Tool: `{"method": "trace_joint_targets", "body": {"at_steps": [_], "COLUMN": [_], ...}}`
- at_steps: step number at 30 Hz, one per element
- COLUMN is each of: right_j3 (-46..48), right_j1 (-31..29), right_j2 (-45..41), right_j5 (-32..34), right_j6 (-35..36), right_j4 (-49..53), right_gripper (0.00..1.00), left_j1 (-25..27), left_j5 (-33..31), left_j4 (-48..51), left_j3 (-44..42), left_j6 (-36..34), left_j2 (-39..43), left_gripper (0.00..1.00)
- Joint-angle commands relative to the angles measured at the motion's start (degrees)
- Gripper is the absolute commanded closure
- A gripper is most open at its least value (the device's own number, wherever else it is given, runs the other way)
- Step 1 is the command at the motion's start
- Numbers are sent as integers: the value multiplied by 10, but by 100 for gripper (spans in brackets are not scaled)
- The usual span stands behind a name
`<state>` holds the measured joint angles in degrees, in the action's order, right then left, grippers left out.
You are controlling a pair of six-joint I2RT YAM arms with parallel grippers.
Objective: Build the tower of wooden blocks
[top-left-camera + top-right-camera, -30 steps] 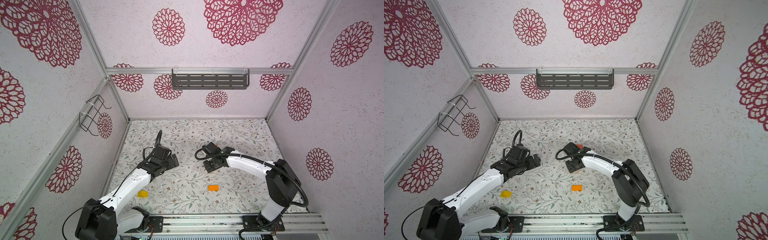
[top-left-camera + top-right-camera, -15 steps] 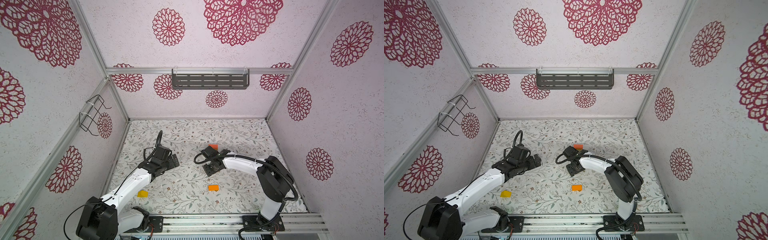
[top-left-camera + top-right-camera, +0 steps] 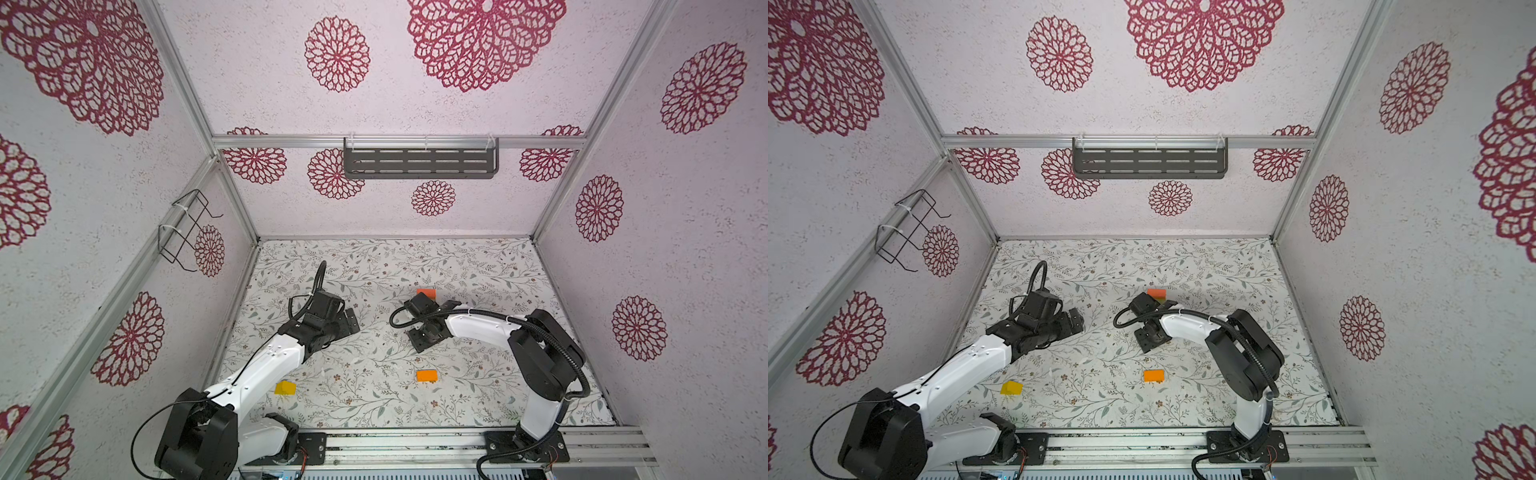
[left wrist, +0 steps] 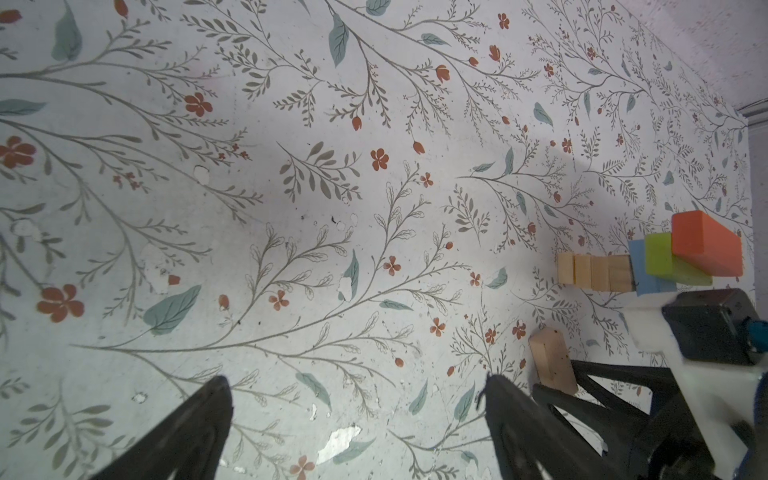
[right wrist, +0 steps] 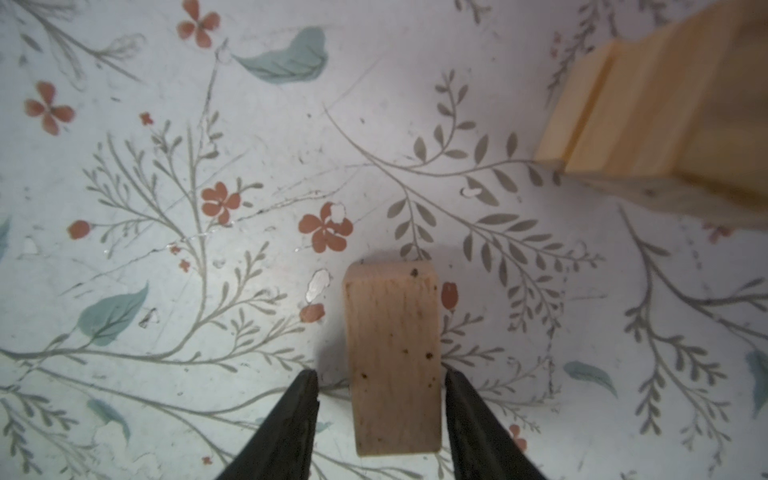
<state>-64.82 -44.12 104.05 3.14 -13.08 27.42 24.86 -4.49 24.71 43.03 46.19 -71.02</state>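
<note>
The wood block tower shows from above as a red-orange top (image 3: pixel 427 294) (image 3: pixel 1157 293). The left wrist view shows its natural cubes (image 4: pixel 594 272) under blue (image 4: pixel 642 270), green (image 4: pixel 669 259) and red-orange (image 4: pixel 706 243) blocks. A plain wood block (image 5: pixel 392 357) (image 4: pixel 552 361) lies on the mat close to the tower's base (image 5: pixel 665 124). My right gripper (image 5: pixel 380 378) (image 3: pixel 424 337) (image 3: pixel 1152 338) straddles it, open, with a gap at each finger. My left gripper (image 4: pixel 357 380) (image 3: pixel 347 322) (image 3: pixel 1073 324) stands open over bare mat.
An orange block (image 3: pixel 427 375) (image 3: pixel 1153 376) lies near the front middle of the mat. A yellow block (image 3: pixel 285 387) (image 3: pixel 1011 388) lies front left by the left arm. A wire basket (image 3: pixel 187 232) hangs on the left wall, a dark shelf (image 3: pixel 419 162) on the back wall.
My right wrist has shifted slightly toward the front, uncovering the tower's red-orange top, and its elbow has swung a little left. The left arm has not moved.
</note>
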Motion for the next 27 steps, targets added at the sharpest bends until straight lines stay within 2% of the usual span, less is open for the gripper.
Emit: {"method": "trace_joint_targets", "body": {"at_steps": [1,6,10,17,21,27], "right_j3": [-3,-6,-14,-54,-108,-193], "right_j1": [2,-1,-14,-36,-35,-6], "right_j2": [4,-2,-15,-78,-119,-115], "right_j5": [1,14,28,20,23,44], "right_j6": [4,2,-6,-54,-76,-101], "right_j4": [0,8,24,69,119,200], "right_gripper": [54,67,73,73,72,71], "left_j1": [4,5,4,4,4,5], "left_j5": [1,-1,-2,-3,-3,2], "left_j4": [-2,1,5,11,12,5], "left_j3": [14,12,11,6,4,7], "left_j6": [8,8,7,3,1,-3], "left_j2": [5,13,22,46,62,64], "left_gripper": [3,3,3,3,3,3]}}
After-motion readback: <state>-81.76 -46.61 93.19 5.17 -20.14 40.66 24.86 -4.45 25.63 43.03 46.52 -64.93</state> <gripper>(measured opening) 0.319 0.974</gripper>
